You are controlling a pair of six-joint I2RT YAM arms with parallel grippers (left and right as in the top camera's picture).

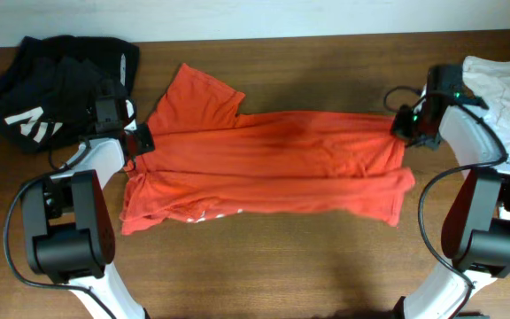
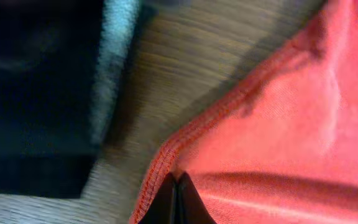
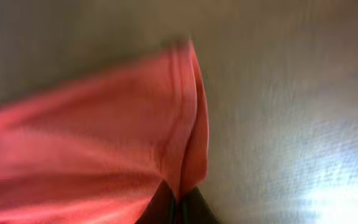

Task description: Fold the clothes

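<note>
Red-orange T-shirt (image 1: 273, 159) lies stretched sideways across the middle of the wooden table (image 1: 282, 275), collar end toward the left arm, hem end toward the right.

Left gripper (image 1: 137, 140) is at the shirt's left edge. In the left wrist view the jaws are pressed together on the stitched hem (image 2: 160, 163), pinching fabric. Right gripper (image 1: 403, 127) is at the far right corner. In the right wrist view its jaws are likewise clamped on a bunched edge of the shirt (image 3: 188, 124). Both wrist views are blurry.

Progress: early to middle, I'd say. The shirt reads as a long band with a lengthwise crease, so one long fold looks roughly in. A bit of white lettering (image 1: 204, 215) peeks out at the near left edge. One sleeve (image 1: 204, 89) sticks out on the far side, not tucked. The near edge is rumpled and the right end uneven.

Left to do, by my read: bring the sleeve in, flatten, then fold end to end into a compact stack.

Black garments with white stripes (image 1: 51, 93) sit heaped at the far left corner, and a white garment (image 1: 507, 84) at the far right, both apart from the shirt.
</note>
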